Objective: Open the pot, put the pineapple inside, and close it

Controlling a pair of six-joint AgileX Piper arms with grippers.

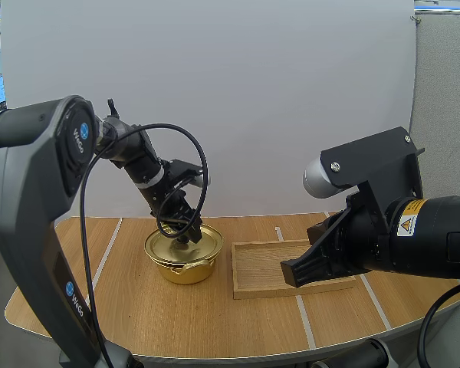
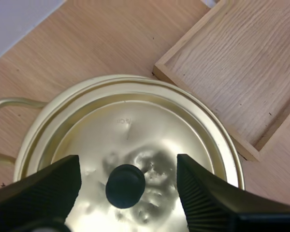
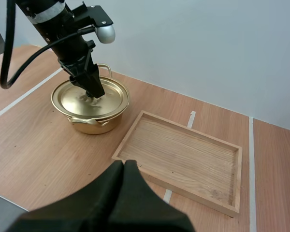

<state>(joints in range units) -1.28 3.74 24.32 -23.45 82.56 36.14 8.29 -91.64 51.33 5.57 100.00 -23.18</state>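
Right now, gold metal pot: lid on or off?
On: the round gold lid covers the pot, open left gripper straddling its black knob.

So the left arm (image 1: pixel 134 157) angles down toward 4 o'clock, left gripper (image 1: pixel 185 234) spread wide; right gripper (image 1: pixel 291 274) pinched together, pointing 8 o'clock.

the high view sits behind and above both arm bases, facing forward and down over the table (image 1: pixel 215 322), from its near edge to its far edge. the left wrist view hangs very close over the pot (image 1: pixel 185 272), looking almost straight down on its lid (image 2: pixel 135 125), with a corner of the wooden tray (image 2: pixel 241 63) just beside. the right wrist view stands farther back and higher, slanting across the table toward its far edge. pot and tray show in all three.
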